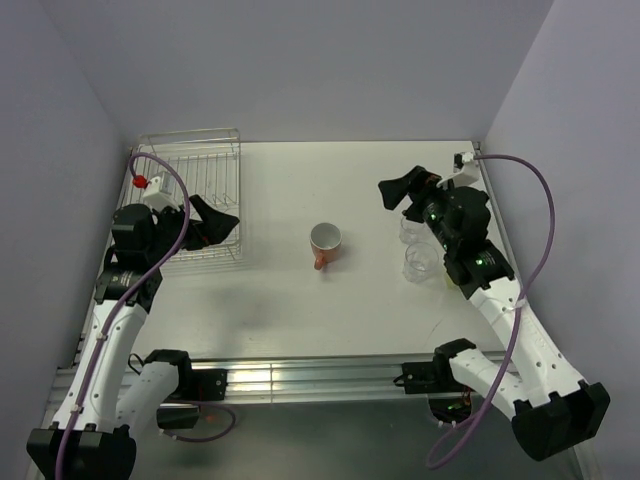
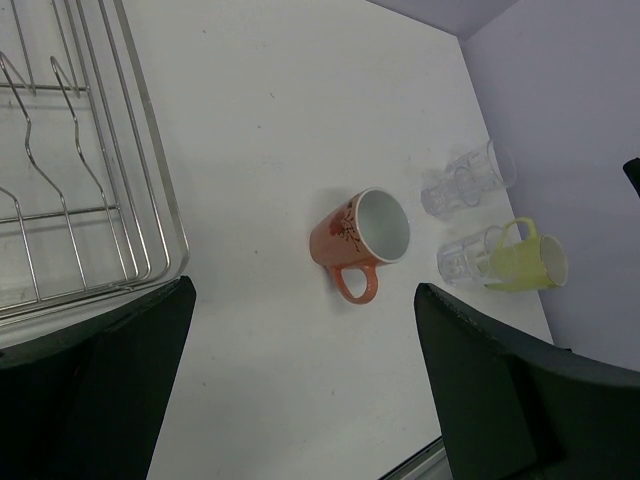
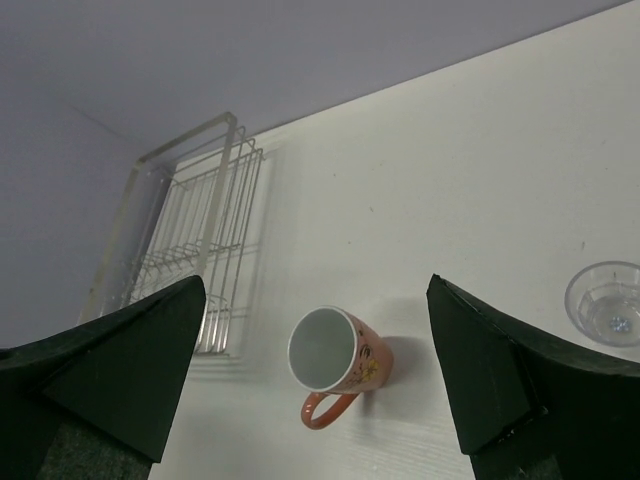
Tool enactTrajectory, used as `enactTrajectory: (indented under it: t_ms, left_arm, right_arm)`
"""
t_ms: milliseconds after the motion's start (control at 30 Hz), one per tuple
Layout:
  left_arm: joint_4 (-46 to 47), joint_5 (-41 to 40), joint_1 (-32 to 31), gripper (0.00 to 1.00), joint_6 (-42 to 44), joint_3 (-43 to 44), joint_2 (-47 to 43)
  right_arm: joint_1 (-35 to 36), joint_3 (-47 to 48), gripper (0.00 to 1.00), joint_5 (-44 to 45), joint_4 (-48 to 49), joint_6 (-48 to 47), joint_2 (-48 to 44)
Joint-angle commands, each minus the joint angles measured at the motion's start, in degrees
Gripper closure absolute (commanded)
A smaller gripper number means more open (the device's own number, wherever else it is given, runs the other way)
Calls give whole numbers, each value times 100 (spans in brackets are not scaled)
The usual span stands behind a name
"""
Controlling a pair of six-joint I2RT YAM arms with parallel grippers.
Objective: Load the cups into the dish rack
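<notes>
The terracotta-orange mug stands upright mid-table with its handle toward the near edge; it also shows in the left wrist view and the right wrist view. Three clear tumblers stand to its right, beside the right arm. The silver wire dish rack sits at the back left, with no cups in it. My left gripper is open and empty over the rack's near right corner. My right gripper is open and empty, raised behind the tumblers.
A yellow-green mug stands upright next to the nearest tumbler, by the right wall. Grey walls close the table on the left, back and right. A metal rail runs along the near edge.
</notes>
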Motion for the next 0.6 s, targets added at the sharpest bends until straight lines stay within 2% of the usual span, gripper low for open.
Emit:
enactTrajectory:
  t_ms: [0,233,333,433,467,567]
  left_arm:
    - [152,150,16,1,59,153,21]
    - [143,150,16,1,68,153,30]
    - [126,133,16,1,68,153,39]
    - [99,63,16,1,68,162,30]
    - [91,36,16,1,68,162,13]
    - [82,-8,8,1,68,162,13]
  right_arm:
    - [345,388,0,489,-206,-308,161]
    - [1302,774,3,1289,-443,-590,557]
    - [1838,1133,11,1676,-654,-704,969]
    - [2225,1511,26,2019,-961,-757,1567]
    - [2305,1583,34,2054,-1014,-757,1855]
    - [2560,1741,42,2142,-1112,-722,2278]
